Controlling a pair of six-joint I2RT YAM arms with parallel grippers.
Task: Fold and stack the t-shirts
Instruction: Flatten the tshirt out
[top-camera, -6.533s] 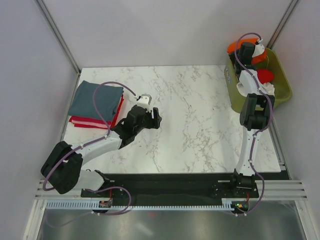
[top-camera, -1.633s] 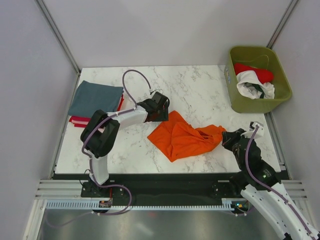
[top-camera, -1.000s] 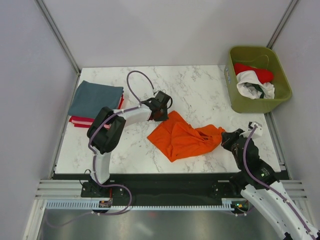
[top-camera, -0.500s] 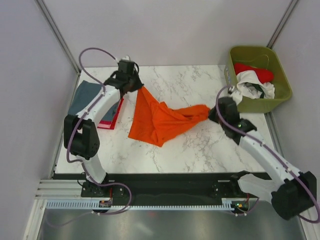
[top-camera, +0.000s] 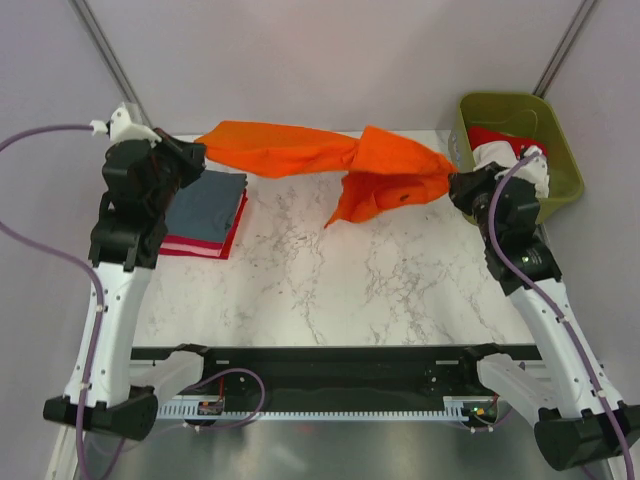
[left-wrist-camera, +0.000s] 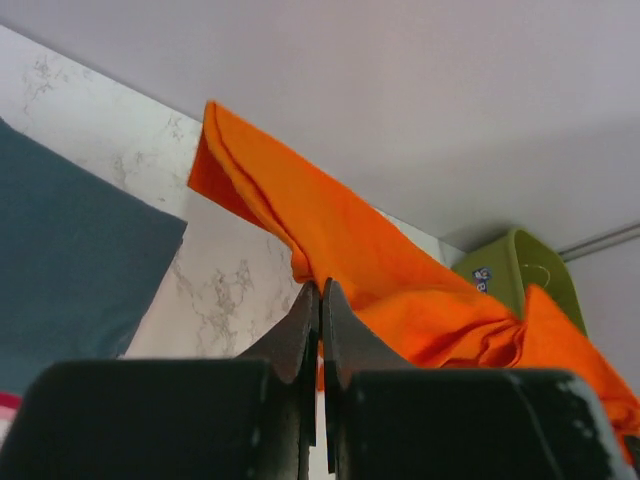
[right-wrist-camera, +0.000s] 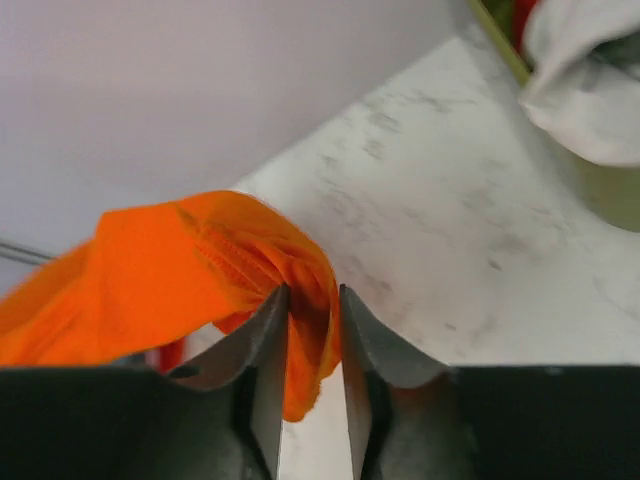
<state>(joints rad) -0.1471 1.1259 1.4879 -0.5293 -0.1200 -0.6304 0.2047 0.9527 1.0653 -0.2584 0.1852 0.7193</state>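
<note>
The bright orange t-shirt (top-camera: 300, 148) hangs stretched in the air over the table's far edge, between both grippers. My left gripper (top-camera: 196, 155) is shut on its left end, fingertips pinched together on the cloth (left-wrist-camera: 320, 290). My right gripper (top-camera: 452, 186) holds the bunched right end, a thick fold filling its narrow gap (right-wrist-camera: 313, 295). A loose flap (top-camera: 375, 195) droops near the right end. A folded grey-blue t-shirt (top-camera: 205, 205) lies on folded red ones (top-camera: 200, 247) at the left edge.
The olive-green bin (top-camera: 565, 190) stands off the table's far right corner, holding a white t-shirt (top-camera: 515, 160) and a red one (top-camera: 495, 138). The right gripper is close to the bin's near wall. White marble tabletop (top-camera: 350, 280) lies below the shirt.
Both arms have risen and spread apart. The orange t-shirt has gone from being held low at mid-table to hanging taut across the back, with its left end carried over the stack.
</note>
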